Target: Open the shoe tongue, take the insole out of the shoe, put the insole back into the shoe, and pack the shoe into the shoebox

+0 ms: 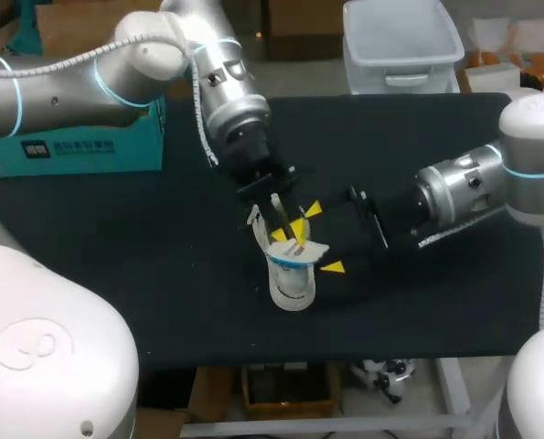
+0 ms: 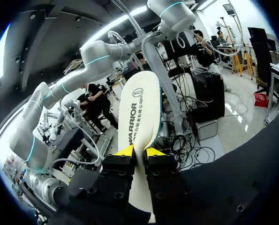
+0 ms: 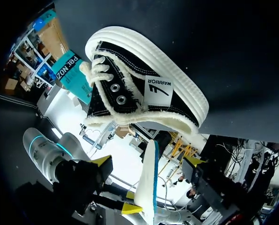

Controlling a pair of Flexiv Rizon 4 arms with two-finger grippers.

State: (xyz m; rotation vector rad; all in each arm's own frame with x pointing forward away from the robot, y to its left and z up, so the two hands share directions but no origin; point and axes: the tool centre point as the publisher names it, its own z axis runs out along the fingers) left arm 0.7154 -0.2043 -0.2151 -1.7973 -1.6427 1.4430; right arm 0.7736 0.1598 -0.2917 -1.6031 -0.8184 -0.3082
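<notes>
Head view: left gripper [image 1: 288,230] clamps insole [image 2: 139,108] over shoe [image 1: 292,283]; right gripper [image 1: 323,238] fingers apart.

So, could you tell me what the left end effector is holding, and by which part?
The left end effector holds the insole, pinched at its narrower part, broad end sticking out ahead.

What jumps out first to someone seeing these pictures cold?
The cream insole, clamped between the left gripper's yellow tips and jutting out ahead of them, dominates the left wrist view. Next comes the black canvas shoe with its white ribbed sole, on the dark table ahead of the open right gripper, the insole held close by its collar.
</notes>
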